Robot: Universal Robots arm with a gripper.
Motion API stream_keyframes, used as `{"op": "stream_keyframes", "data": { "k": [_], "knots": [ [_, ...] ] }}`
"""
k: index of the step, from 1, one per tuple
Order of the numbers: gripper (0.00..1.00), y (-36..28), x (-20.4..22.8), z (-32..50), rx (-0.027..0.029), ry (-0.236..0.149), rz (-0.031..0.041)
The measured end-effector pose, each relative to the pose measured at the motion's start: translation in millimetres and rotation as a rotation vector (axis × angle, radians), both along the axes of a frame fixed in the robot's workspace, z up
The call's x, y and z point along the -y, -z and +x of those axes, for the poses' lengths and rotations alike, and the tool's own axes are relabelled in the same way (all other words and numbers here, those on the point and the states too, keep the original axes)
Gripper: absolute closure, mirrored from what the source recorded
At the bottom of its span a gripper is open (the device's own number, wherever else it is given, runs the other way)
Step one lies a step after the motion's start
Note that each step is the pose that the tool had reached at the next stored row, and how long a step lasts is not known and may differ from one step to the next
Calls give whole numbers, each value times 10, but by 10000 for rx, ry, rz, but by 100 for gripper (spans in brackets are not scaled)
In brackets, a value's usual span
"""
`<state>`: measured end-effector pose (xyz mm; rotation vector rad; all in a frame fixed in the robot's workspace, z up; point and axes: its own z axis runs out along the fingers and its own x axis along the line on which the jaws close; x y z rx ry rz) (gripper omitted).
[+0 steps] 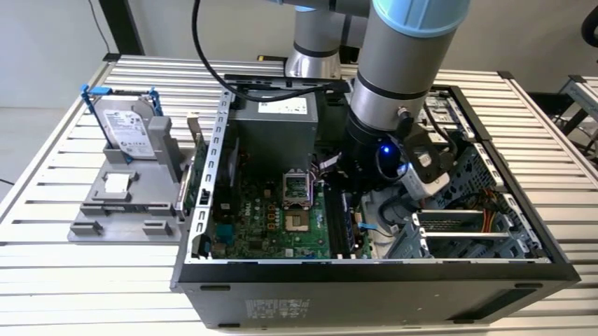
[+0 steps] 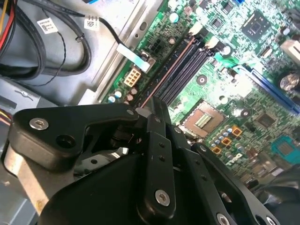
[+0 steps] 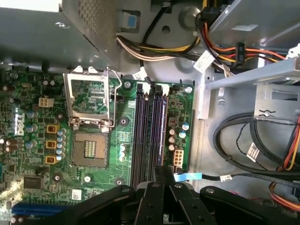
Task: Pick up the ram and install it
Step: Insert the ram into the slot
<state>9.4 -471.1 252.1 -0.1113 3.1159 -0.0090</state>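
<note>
Ram stick (image 2: 166, 75), a long thin dark circuit board seen edge-on in the second wrist view, appears pinched between the pressed-together fingers of the black tool (image 2: 147, 112). It sits over the long black memory slots (image 3: 140, 136), at three o'clock of the square silver processor socket (image 1: 297, 222) in the exterior view. If it sits askew of its slot, pressing could jam it or strain the green motherboard (image 3: 123, 154). The tool's body hides the grip and lower edge, so seating depth and the white end latches (image 3: 146, 87) stay uncertain.
</note>
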Motion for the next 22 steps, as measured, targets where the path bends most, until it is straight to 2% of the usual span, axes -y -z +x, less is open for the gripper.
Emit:
{"op": "stream_keyframes", "data": {
  "k": [8,22],
  "knots": [
    [100,0,0,0,0,-1017,0],
    [100,0,0,0,0,-3447,0]
  ]
}}
